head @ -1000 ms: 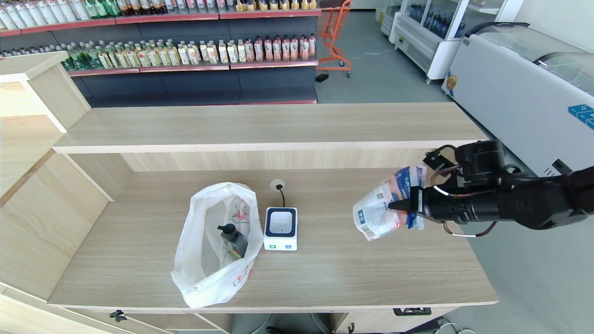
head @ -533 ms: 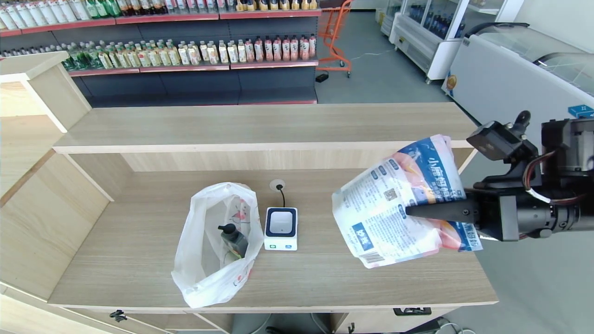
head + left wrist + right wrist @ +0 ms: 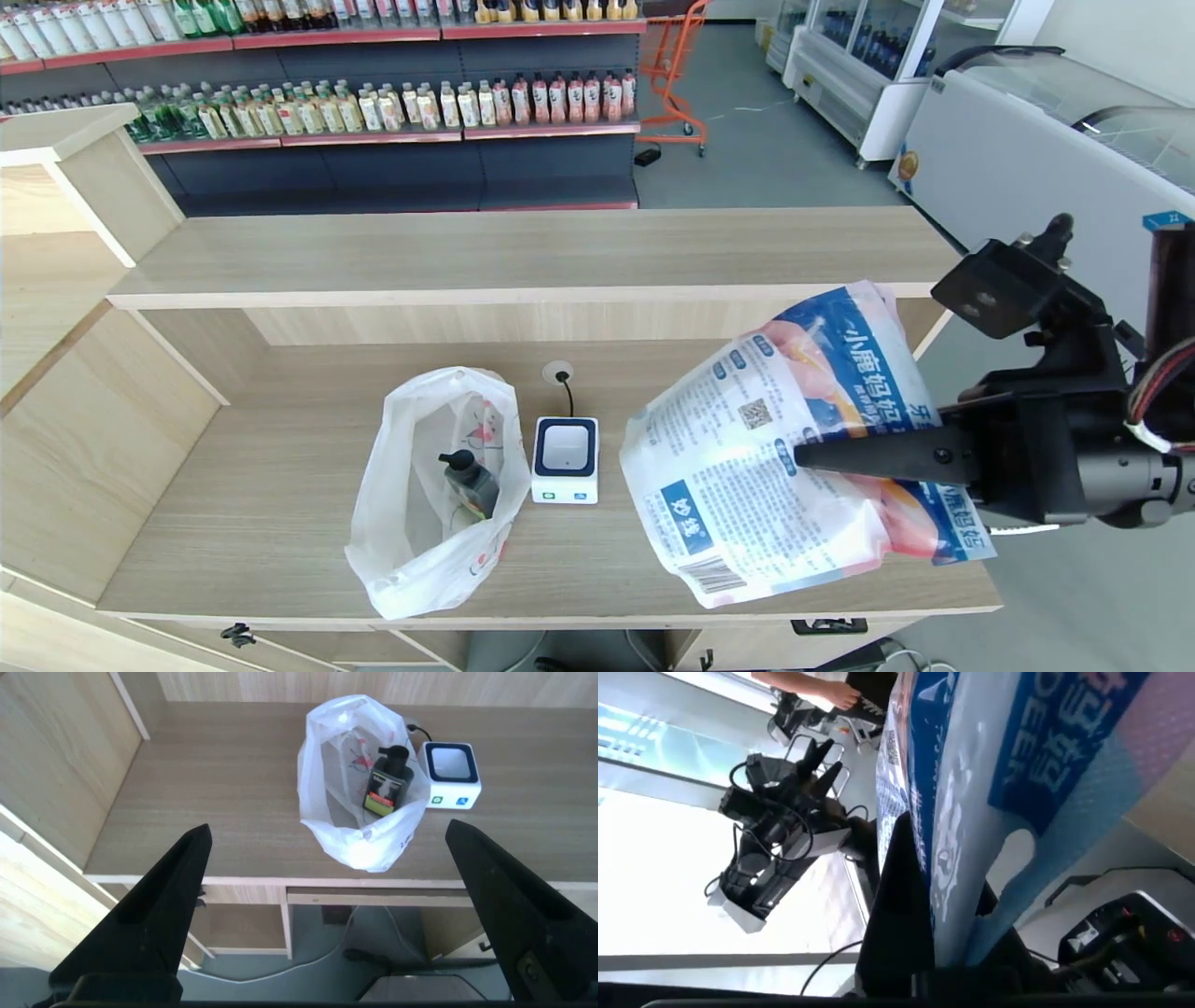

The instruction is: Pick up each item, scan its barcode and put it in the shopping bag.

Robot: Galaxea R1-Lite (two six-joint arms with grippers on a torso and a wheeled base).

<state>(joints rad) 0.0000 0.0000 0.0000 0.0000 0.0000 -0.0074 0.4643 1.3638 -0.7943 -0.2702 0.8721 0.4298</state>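
Swung the blue-and-white pouch (image 3: 775,448) leftward and closer over the last second, toward the scanner (image 3: 565,459). Held it pinched in the right gripper (image 3: 805,457) above the right end of the counter (image 3: 233,504), barcode lowest. Left gripper (image 3: 322,924) spread wide, well back from the shopping bag (image 3: 411,551) with a pump bottle (image 3: 470,483) inside.

free: counter (image 3: 243,485) left of shopping bag (image 3: 373,509) | obstacles: scanner (image 3: 565,457), held pouch (image 3: 747,485)
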